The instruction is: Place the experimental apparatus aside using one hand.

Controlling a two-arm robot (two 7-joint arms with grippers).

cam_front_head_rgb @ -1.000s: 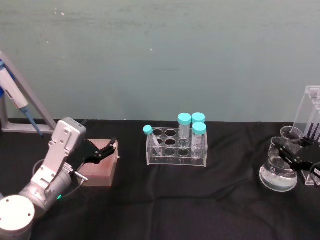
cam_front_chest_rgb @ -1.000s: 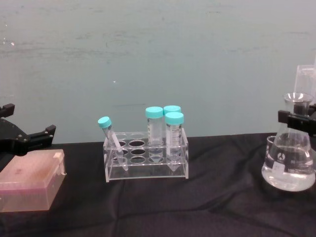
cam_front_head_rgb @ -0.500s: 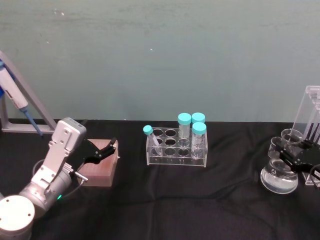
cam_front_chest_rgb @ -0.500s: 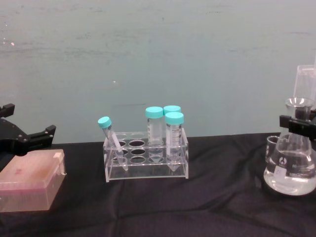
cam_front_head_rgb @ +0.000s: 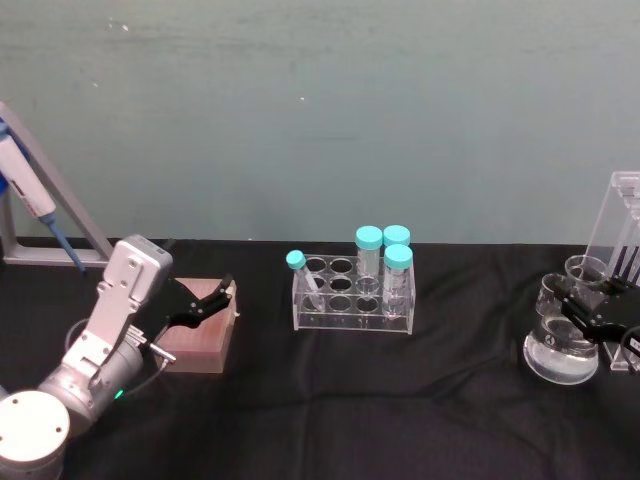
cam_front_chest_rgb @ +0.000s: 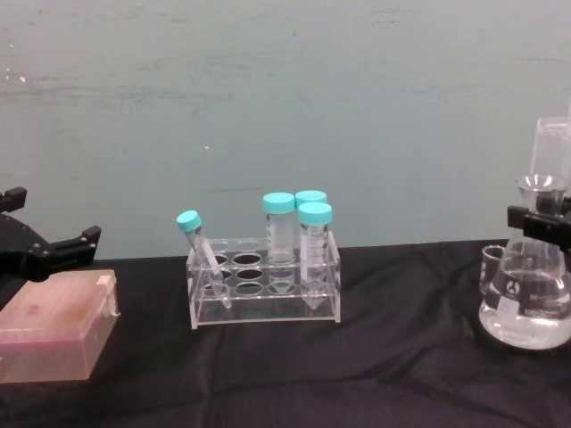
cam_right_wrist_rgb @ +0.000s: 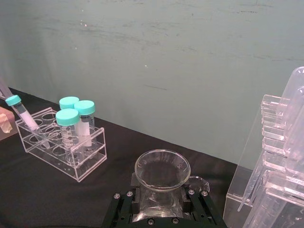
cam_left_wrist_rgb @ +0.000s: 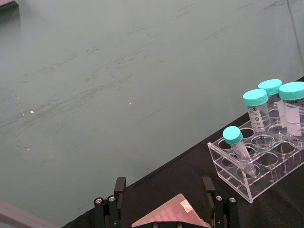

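1. The right gripper (cam_front_head_rgb: 590, 308) pinches the neck of the conical flask (cam_front_head_rgb: 562, 352) at the 3 o'clock edge of the black-draped bench (cam_front_head_rgb: 400, 400), as seen from the head camera. The flask holds clear liquid in its wide base.
2. From the chest camera, the flask (cam_front_chest_rgb: 526, 308) sits low against the cloth; whether its base is touching cannot be told. Black fingers (cam_front_chest_rgb: 538, 219) clasp the neck just under the flared mouth.
3. The right wrist camera looks at a slant down into the flask's round mouth (cam_right_wrist_rgb: 162, 168), with a black finger pressed against the neck on either side.
4. A small glass beaker (cam_front_chest_rgb: 492, 267) stands just beside the flask, toward the bench's centre, partly hidden behind it.
5. The tall acrylic pipette stand (cam_front_head_rgb: 618, 225) rises directly behind the flask and gripper, at the far 3 o'clock side; its stepped clear walls (cam_right_wrist_rgb: 280, 166) crowd the right wrist view.
6. At the bench's centre stands a clear tube rack (cam_front_head_rgb: 352, 296) with three upright teal-capped tubes (cam_front_head_rgb: 398, 275) and one smaller tube (cam_front_head_rgb: 303, 277) leaning at its 9 o'clock end.
7. The left gripper (cam_front_head_rgb: 212, 300) hangs at 9 o'clock over a pink tip box (cam_front_head_rgb: 200, 330), fingers spread apart and gripping nothing.
8. A blue-and-white pipette (cam_front_head_rgb: 35, 205) hangs on a grey stand at 10 o'clock.
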